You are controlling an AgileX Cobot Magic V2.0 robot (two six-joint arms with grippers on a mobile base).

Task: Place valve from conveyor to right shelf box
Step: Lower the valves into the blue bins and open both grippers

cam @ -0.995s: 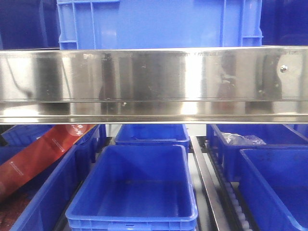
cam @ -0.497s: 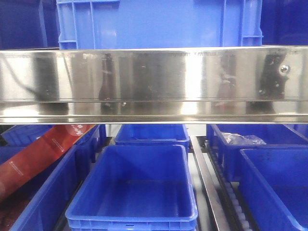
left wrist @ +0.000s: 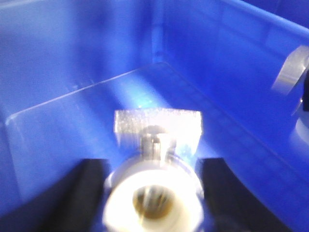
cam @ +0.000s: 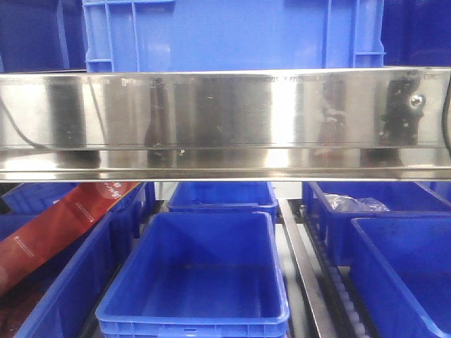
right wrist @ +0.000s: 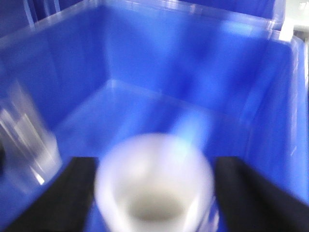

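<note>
In the left wrist view my left gripper (left wrist: 153,164) is shut on a shiny silver valve (left wrist: 153,200). Its open round end faces the camera and its square handle block (left wrist: 158,124) points away. It hangs inside a blue box (left wrist: 87,58), above the floor. In the right wrist view my right gripper (right wrist: 154,162) is shut on a second, blurred silvery valve (right wrist: 154,193), inside a blue box (right wrist: 164,63). Neither gripper shows in the front view. The conveyor is out of view.
A wide stainless steel shelf rail (cam: 225,120) crosses the front view, with a large blue crate (cam: 232,32) above it. Below stand several blue bins (cam: 197,282), one holding a red packet (cam: 56,229). A blurred metal part shows at each wrist view's edge (left wrist: 291,72) (right wrist: 24,140).
The shelf and bins have not moved. Reflections in the steel rail have shifted, and a dark cable now shows at the right edge of the front view.
</note>
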